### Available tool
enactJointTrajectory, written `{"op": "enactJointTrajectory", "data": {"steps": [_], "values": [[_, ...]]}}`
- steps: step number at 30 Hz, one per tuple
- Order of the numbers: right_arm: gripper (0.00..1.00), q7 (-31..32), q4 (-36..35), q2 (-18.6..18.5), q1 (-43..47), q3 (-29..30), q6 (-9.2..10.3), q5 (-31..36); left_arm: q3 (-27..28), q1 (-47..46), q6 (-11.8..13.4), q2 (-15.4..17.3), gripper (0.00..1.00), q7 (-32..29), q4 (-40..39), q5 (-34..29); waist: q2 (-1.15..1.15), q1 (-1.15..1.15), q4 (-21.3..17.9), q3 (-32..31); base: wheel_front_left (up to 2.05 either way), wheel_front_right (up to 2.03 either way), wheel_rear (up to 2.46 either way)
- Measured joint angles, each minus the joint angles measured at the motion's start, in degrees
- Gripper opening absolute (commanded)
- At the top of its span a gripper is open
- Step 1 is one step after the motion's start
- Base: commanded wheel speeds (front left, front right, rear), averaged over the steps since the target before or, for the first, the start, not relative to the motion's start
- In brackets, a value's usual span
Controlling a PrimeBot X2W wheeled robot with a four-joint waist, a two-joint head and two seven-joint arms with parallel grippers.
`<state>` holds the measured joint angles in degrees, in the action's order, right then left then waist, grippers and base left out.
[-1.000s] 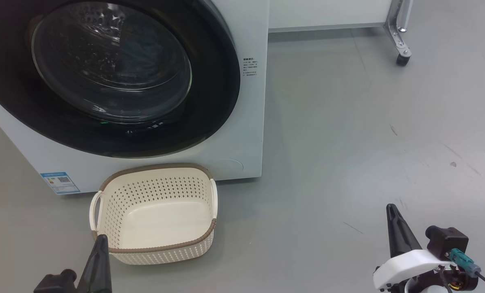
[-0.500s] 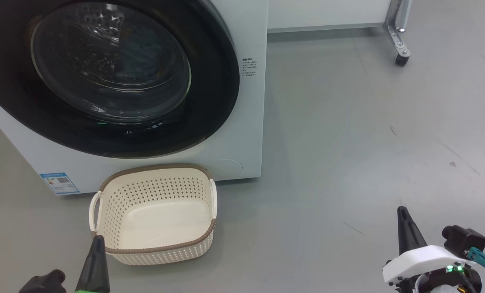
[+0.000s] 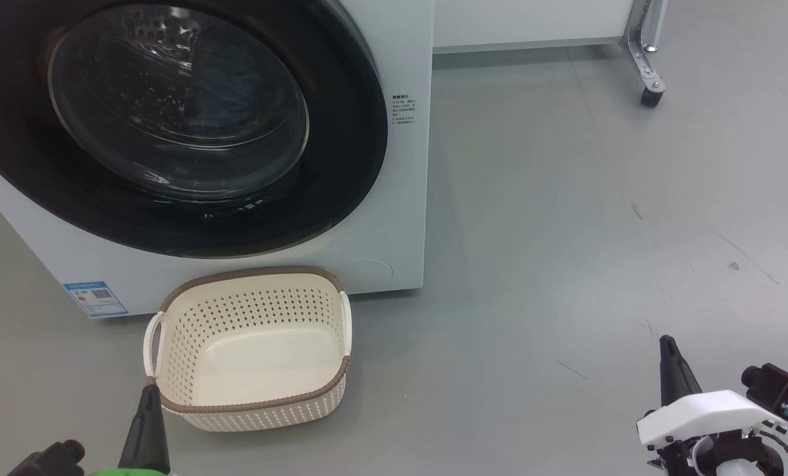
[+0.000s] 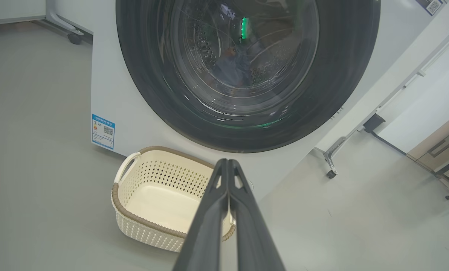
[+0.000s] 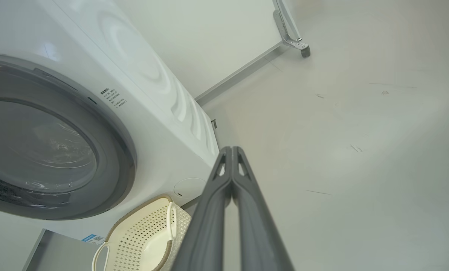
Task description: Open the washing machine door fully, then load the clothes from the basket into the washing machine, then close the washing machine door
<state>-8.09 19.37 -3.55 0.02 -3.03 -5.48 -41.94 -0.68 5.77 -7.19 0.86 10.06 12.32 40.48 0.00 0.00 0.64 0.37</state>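
A smooth grey floor (image 3: 566, 198) carried a few dark scuff marks (image 3: 734, 266) toward its right side. At the floor's far right, a silver metal leg (image 3: 640, 46) slanted down to a small black caster (image 3: 652, 97) resting on it. A white panel (image 3: 533, 20) stood just beside the leg, along the floor's far edge.

1. The head camera looks down from up high at the big white washing machine (image 3: 400, 198), its round black-rimmed glass door (image 3: 176, 119) and the small cream plastic basket with holes (image 3: 255, 311).
2. The left wrist camera faces the door straight on, from lower down.
3. The right wrist camera looks from the right, tilted, along the machine's side.
4. All three share door, basket and grey floor (image 3: 566, 231).
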Motion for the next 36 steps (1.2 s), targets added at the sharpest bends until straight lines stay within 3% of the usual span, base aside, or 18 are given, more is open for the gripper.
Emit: {"op": "enactJointTrajectory", "data": {"steps": [36], "values": [[0.00, 7.4, -1.5, 0.6, -1.9, 5.5, -0.60, -24.2, 0.7, -4.1, 0.0, 1.7, 0.00, -6.9, 1.6, 26.5, 0.00, 0.00, -0.3, -0.1, 0.00, 0.00, 0.00]]}}
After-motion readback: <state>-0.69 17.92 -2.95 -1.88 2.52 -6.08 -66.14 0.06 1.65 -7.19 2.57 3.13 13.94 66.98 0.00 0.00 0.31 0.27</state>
